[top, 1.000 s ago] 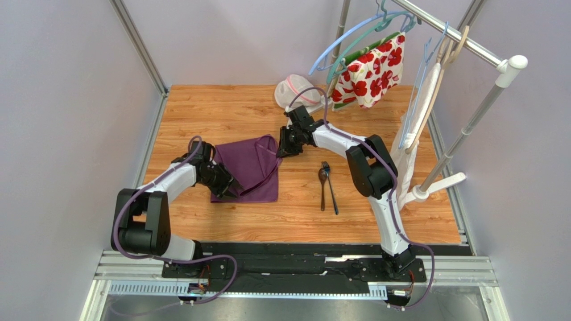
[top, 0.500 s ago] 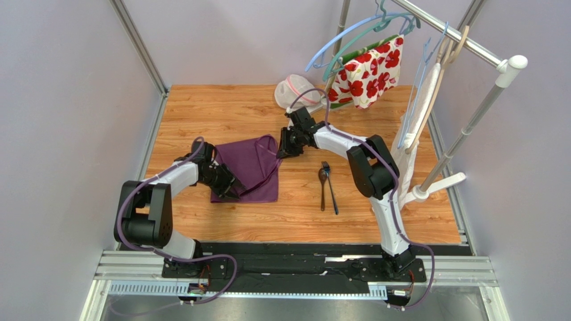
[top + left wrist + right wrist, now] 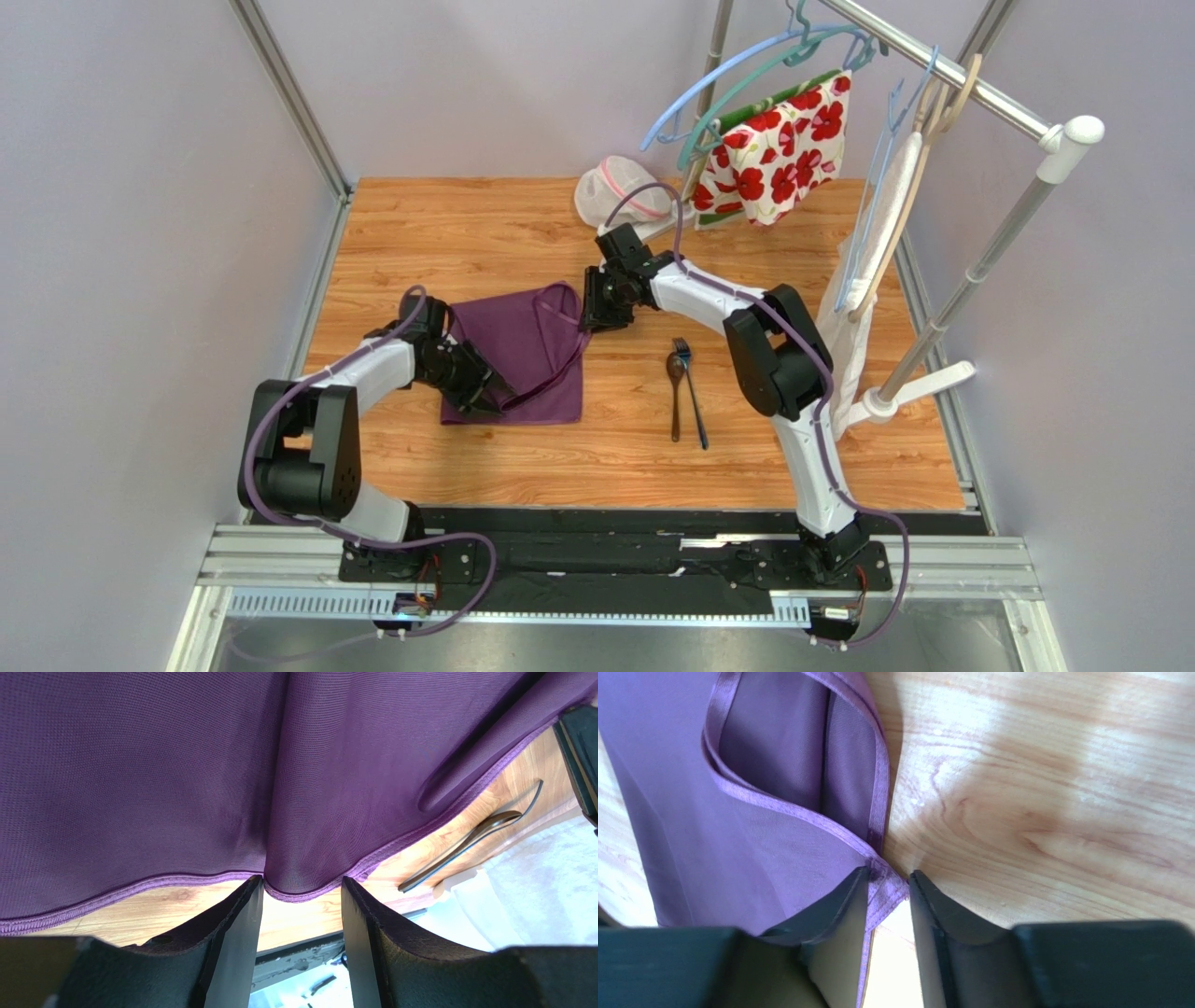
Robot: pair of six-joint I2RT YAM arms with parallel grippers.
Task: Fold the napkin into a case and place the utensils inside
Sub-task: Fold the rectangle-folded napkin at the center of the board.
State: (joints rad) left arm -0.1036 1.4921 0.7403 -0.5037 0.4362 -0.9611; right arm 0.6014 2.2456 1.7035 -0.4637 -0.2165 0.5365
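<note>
One loose fold so far: napkin (image 3: 522, 350) lies part-doubled on table (image 3: 421, 224), L gripper (image 3: 302, 882) fingers spread round its hem, R gripper (image 3: 887, 876) fingers narrowly apart at a corner, grip unclear; utensils (image 3: 683, 392) bare alongside, not yet loaded.

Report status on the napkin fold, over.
Left gripper open, napkin edge between its fingers. Right gripper at a napkin corner, grip unclear. Utensils lie on the table, clear of it.

The napkin (image 3: 175, 777) is fine-woven matt purple cloth with a satiny hem; the table (image 3: 1053, 777) is smooth grained wood.
</note>
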